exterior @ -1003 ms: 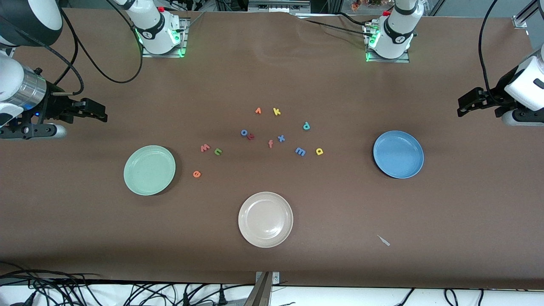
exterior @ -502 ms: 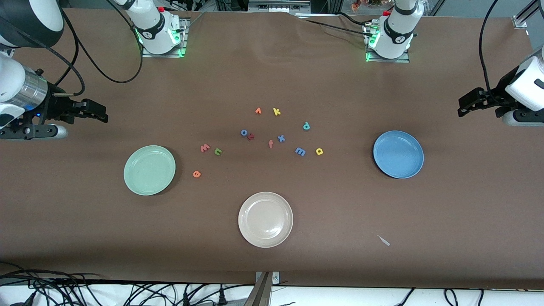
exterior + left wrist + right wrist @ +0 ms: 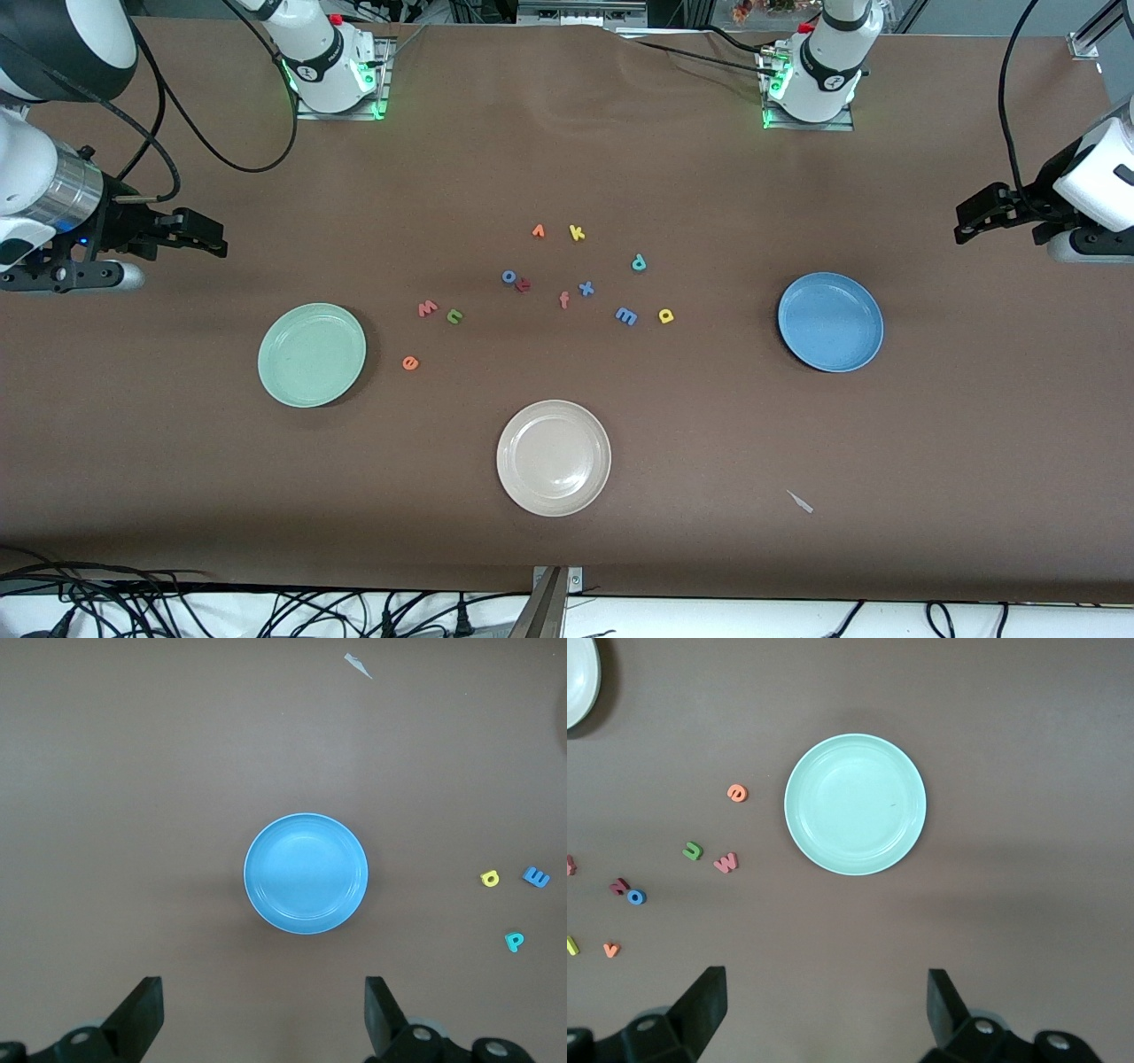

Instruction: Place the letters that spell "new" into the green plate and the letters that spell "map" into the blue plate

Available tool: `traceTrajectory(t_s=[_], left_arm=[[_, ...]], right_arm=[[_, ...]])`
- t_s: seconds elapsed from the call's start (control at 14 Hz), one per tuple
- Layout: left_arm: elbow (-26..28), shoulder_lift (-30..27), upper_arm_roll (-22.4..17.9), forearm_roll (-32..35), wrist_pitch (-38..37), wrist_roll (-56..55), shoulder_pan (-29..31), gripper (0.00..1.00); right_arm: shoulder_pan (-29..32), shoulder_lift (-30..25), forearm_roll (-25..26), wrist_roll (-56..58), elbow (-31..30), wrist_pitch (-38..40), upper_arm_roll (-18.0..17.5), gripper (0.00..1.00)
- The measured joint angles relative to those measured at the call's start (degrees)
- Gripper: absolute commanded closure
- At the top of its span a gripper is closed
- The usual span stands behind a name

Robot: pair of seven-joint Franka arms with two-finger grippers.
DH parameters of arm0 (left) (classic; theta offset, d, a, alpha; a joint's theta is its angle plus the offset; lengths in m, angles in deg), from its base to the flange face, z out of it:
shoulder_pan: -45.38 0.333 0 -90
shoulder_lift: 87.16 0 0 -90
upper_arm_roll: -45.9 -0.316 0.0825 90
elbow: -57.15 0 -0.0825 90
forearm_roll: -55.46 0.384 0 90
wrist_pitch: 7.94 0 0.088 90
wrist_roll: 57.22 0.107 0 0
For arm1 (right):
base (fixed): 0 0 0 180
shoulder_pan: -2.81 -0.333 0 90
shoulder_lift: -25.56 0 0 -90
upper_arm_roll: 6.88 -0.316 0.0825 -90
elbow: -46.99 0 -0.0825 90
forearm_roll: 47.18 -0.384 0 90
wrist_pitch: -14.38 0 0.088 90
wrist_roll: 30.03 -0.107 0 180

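Note:
The pale green plate (image 3: 311, 354) (image 3: 855, 804) lies toward the right arm's end of the table, with the salmon "w" (image 3: 428, 308) (image 3: 726, 863), green "n" (image 3: 454, 315) (image 3: 693, 850) and orange "e" (image 3: 409, 362) (image 3: 737, 793) loose on the table beside it. The blue plate (image 3: 830, 322) (image 3: 306, 873) lies toward the left arm's end; blue "m" (image 3: 626, 315) (image 3: 536, 876), yellow "a" (image 3: 666, 315) (image 3: 490, 878) and teal "p" (image 3: 639, 262) (image 3: 515, 942) rest beside it. Both plates hold nothing. My right gripper (image 3: 199, 235) (image 3: 827, 1005) and left gripper (image 3: 974, 217) (image 3: 263, 1014) hover open and empty over bare table at their ends.
A beige plate (image 3: 554, 457) sits nearest the front camera. Other letters cluster mid-table: yellow "k" (image 3: 577, 233), an orange letter (image 3: 538, 231), blue "o" (image 3: 509, 276), salmon "f" (image 3: 564, 300), blue "x" (image 3: 586, 288). A small pale scrap (image 3: 800, 501) lies near the front edge.
The right arm has barely moved. The left arm, plates and letters have not moved.

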Motion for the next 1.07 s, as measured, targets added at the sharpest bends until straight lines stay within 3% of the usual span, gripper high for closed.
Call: traceTrajectory(t_s=[1.07], left_arm=[[0.0, 0.0, 0.0, 0.0, 0.0, 0.0, 0.0, 0.0]], right_arm=[[0.0, -1.5, 0.0, 0.0, 0.0, 0.1, 0.0, 0.0]])
